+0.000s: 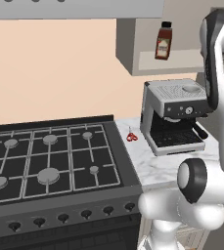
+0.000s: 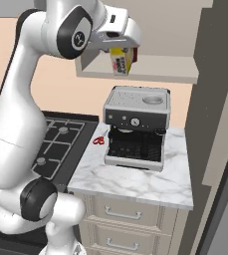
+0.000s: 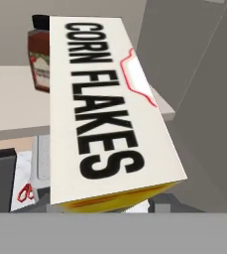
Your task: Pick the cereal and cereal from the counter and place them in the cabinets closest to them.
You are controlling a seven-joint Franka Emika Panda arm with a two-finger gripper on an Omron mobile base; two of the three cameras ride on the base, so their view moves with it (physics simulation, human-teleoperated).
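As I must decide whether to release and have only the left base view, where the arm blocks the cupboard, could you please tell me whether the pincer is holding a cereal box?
Observer: Yes. In the right base view the pincer is shut on a yellow cereal box, held at the cabinet shelf.
Operator: Is it resting on the cabinet shelf?
Observer: I cannot tell. Its lower end hangs level with the front edge, near the left end.
Operator: How does it sit relative to the brown bottle?
Observer: In the hand view the brown bottle stands upright farther in, behind the cereal box.
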